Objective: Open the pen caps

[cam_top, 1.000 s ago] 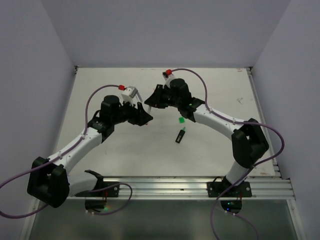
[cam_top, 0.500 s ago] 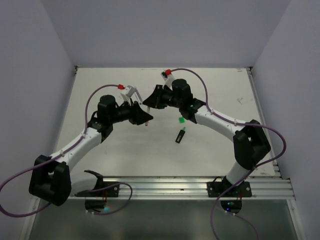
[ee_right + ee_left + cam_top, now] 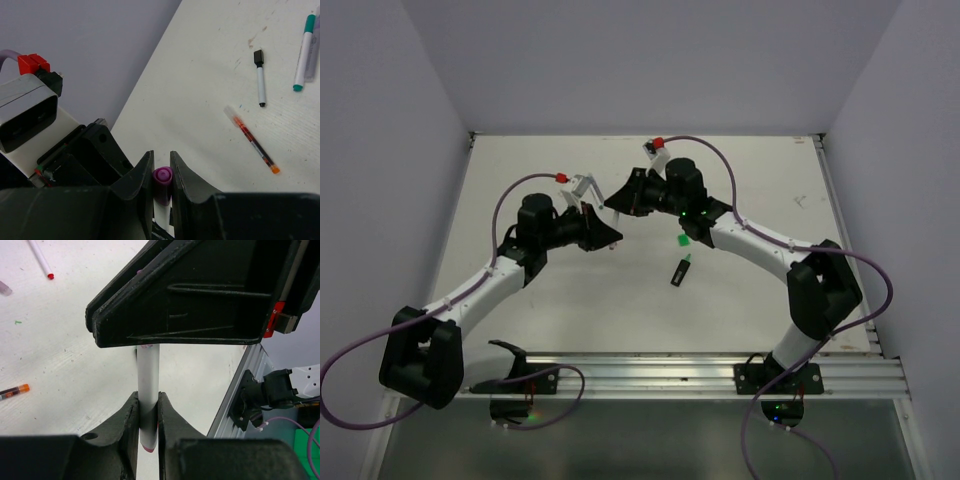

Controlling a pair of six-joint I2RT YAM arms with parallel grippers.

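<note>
Right wrist view: catches the magenta cap (image 3: 162, 176) end-on. Finds the right tool (image 3: 160, 161) shut on it, one finger pressed to each flank. Picks out three pens lying flat on the counter (image 3: 210, 75) well beyond the magenta cap and apart from one another. Lists them outward from the magenta cap: a clear pen (image 3: 252, 140) with red ink and an orange end, then a black-capped pen (image 3: 260, 80), then a teal-ended pen (image 3: 302, 55) farthest off.

Left wrist view: shows the whitish pen (image 3: 148, 380) running from under the dark body of the right tool into the left tool (image 3: 148, 402). Finds the left tool closed on the lower barrel, fingers touching both sides, with a pink end poking out past them. Spots a red-tipped pen (image 3: 41, 261) on the counter, far from the magenta cap's end of the barrel.

Top external view: puts the two tools nearly tip to tip over the middle of the counter, the held pen a thin pale line between them. Places a bright green cap (image 3: 683, 241) on the right-arm side of the magenta cap, standing alone. Sets the highlighter (image 3: 680, 270) just beyond it toward the arm bases, not touching it.
</note>
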